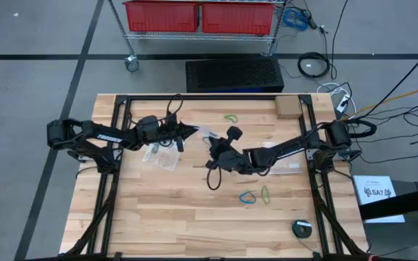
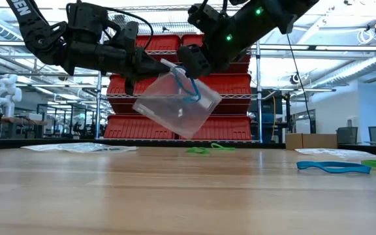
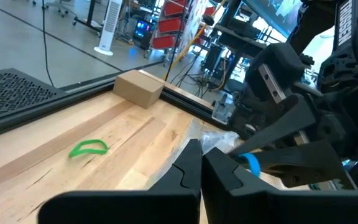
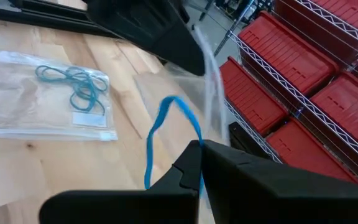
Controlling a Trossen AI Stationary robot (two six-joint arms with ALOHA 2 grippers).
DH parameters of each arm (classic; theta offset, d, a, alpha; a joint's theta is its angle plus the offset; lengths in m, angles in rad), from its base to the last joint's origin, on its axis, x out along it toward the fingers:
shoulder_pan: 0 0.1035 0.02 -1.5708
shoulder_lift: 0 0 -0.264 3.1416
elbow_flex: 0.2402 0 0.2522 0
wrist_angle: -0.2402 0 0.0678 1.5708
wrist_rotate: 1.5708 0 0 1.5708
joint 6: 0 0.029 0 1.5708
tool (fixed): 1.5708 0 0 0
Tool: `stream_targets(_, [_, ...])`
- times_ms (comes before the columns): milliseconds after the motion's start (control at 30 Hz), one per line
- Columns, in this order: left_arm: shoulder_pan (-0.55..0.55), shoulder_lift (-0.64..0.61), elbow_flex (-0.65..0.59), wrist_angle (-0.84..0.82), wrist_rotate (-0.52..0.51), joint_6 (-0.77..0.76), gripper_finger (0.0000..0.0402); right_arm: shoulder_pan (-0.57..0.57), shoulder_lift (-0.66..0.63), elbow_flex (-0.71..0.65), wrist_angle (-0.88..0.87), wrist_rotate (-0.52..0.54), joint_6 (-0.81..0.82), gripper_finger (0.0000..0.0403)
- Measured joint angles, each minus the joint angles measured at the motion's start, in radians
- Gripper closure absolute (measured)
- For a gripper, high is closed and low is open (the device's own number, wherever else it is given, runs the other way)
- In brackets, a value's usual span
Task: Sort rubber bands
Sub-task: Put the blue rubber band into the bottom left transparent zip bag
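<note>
Right gripper [image 4: 197, 152] pinching blue rubber band [image 4: 166, 134], loop hanging lengthwise downward, left gripper [image 2: 165, 65] gripping clear bag [image 2: 175, 104]

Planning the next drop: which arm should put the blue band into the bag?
Right. The right gripper is shut on the blue rubber band at the bag, which the left gripper holds up.

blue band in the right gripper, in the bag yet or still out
Partly in: the blue band hangs from the right gripper at the bag mouth.

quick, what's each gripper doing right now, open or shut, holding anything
Left gripper: shut on the clear plastic bag, held up off the table.
Right gripper: shut on a blue rubber band at the bag's mouth.
</note>
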Motion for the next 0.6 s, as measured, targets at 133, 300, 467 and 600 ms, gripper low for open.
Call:
stream_targets(133, [0.0, 0.0, 0.0, 0.0, 0.0, 0.0, 0.04, 0.007, 0.0, 0.0, 0.0, 0.001, 0.0, 0.0403])
stream_targets(300, [0.0, 0.0, 0.0, 0.0, 0.0, 0.001, 0.04, -0.023, -0.001, 0.0, -0.004, 0.0, -0.001, 0.0403])
stream_targets(467, [0.0, 0.0, 0.0, -0.001, 0.0, 0.001, 0.04, -0.029, -0.001, 0.0, -0.006, -0.003, -0.011, 0.0403])
stream_targets(600, [0.0, 0.0, 0.0, -0.001, 0.0, 0.001, 0.04, -0.027, -0.001, 0.0, -0.005, -0.003, -0.027, 0.0403])
